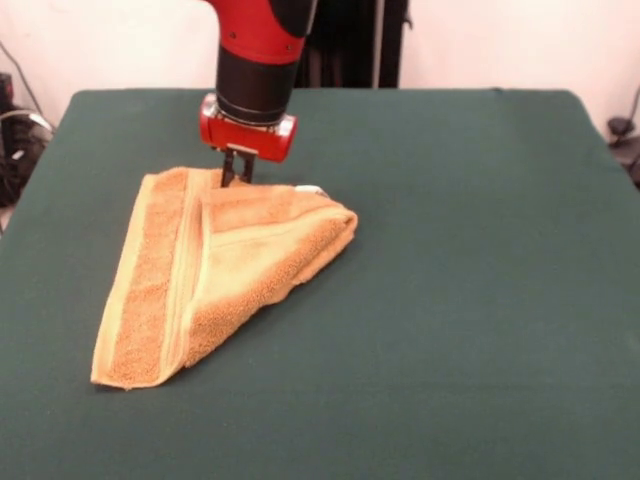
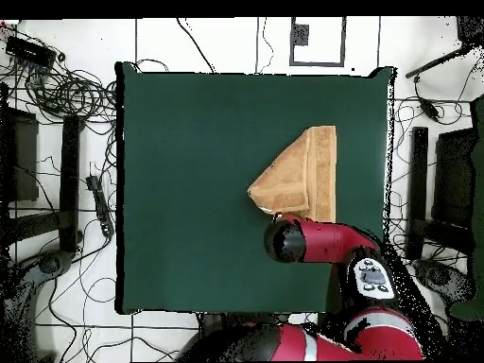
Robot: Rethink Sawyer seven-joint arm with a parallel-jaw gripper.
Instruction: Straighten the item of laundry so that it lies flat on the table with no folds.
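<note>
The golden-orange towel [image 1: 220,270] lies folded over itself into a rough triangle on the left middle of the green table [image 1: 480,300]. One paler-banded strip runs down its left side, and a folded flap covers the right part. A small white tag [image 1: 311,188] shows at its far edge. My gripper [image 1: 238,178] comes straight down onto the towel's far edge, fingers close together and pinching the cloth there. In the overhead view the towel [image 2: 302,175] lies right of the middle of the table [image 2: 189,189], and the arm's wrist [image 2: 285,238] covers the gripper.
Wide green table surface lies to the right of and in front of the towel in the front view. Cables and stands [image 2: 57,95] crowd the floor around the table in the overhead view.
</note>
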